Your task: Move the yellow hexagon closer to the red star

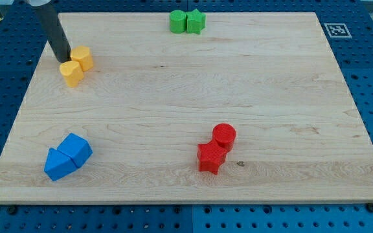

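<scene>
My rod leans toward the view's top-left; my tip (64, 59) touches the yellow blocks (76, 66), gripping nothing.

Bright, even overhead light gives soft short shadows under the blocks (no glare), and focus stays sharp throughout.

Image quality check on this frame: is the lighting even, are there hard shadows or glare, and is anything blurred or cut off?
Camera view: even, soft light on the wooden board, no glare; only faint shadows beside the red star and the blue blocks. Blocks look sharp. The rod is cut off at the view's top; my tip sits just left of the yellow blocks.
</scene>
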`<move>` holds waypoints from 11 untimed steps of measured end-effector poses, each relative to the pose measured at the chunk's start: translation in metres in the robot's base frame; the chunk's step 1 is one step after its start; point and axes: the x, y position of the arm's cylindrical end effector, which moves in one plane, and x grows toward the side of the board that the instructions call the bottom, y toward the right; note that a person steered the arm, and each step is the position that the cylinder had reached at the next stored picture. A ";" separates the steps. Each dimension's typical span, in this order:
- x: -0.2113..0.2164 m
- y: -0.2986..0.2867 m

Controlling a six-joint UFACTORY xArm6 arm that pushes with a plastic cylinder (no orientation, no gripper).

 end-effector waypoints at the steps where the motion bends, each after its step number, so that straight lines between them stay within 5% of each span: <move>1: 0.007 0.030; 8: -0.008 0.260; 11: -0.005 0.255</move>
